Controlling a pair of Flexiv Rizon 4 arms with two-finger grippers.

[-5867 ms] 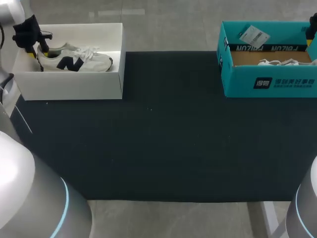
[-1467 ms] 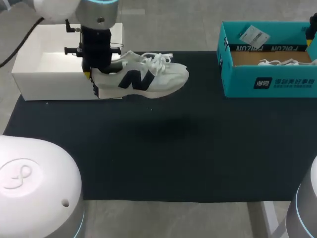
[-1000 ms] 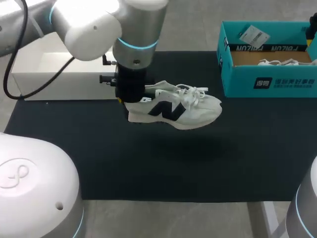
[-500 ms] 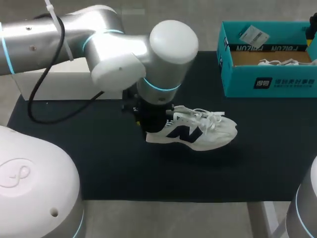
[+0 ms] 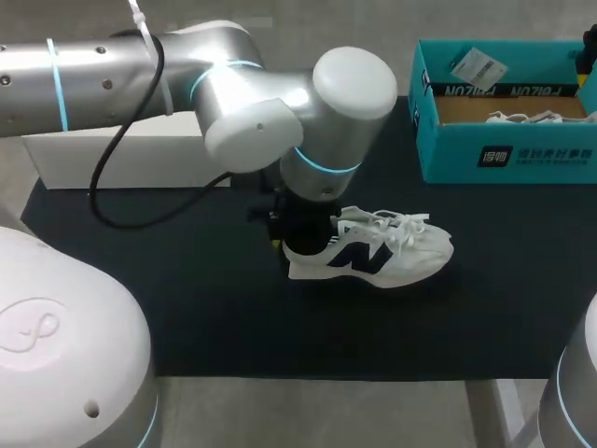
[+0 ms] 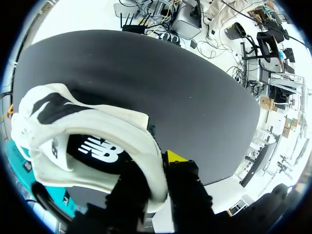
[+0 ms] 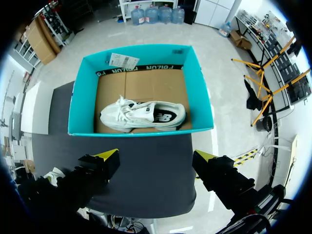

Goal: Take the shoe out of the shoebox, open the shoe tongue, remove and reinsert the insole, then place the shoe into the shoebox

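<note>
As your left tool (image 6: 157, 168), clamped on the shoe (image 5: 373, 257) heel, carried it from the white shoebox (image 5: 121, 161) to mid-desk (image 5: 187, 317), removal looked done; your right tool (image 7: 156, 156) hung wide

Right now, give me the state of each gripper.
Left gripper: shut on the shoe at its heel.
Right gripper: open, holding nothing, above the teal shoebox.
</note>
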